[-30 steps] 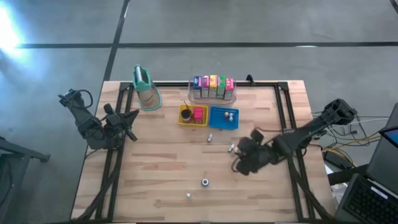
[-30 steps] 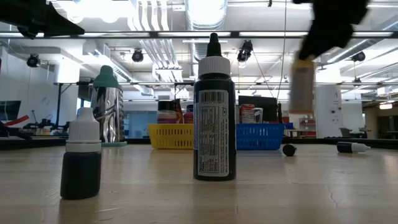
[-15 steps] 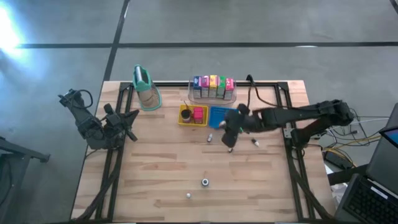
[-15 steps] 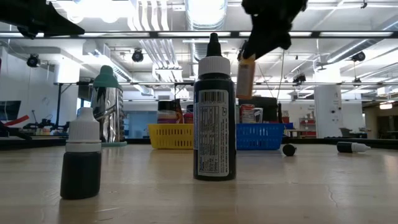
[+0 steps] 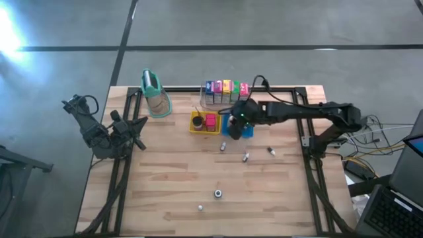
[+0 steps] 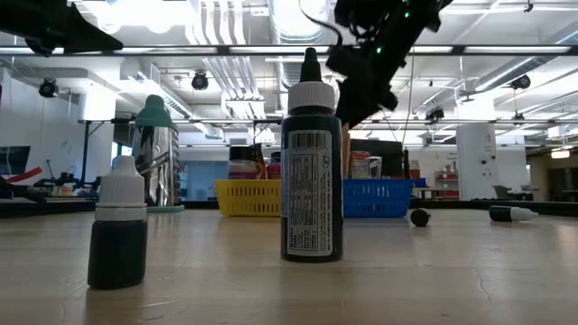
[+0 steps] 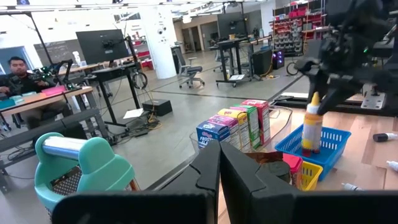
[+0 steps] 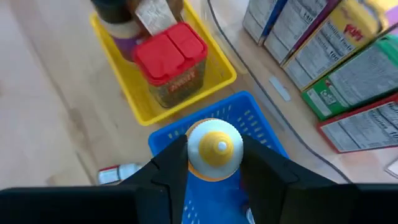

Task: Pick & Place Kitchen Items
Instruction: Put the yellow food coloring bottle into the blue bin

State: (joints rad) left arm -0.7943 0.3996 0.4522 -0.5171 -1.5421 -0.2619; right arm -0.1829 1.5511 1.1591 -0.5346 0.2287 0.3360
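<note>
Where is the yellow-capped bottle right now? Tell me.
The yellow-capped bottle hangs upright in the right tool, just above the blue tray, with the yellow tray beside it toward the left arm.

The right arm has swung from the table's right edge toward its far middle. A second ago its gripper was well above the wood near the right side; half a second ago it was nearer the centre. Now the right gripper (image 5: 239, 121) hangs over the blue square basket (image 5: 246, 131), by the yellow basket. The small squeeze bottle with a yellow cap (image 7: 312, 127) clamped between its fingers (image 8: 265, 164) has travelled along and is now above the blue basket's near corner.
</note>
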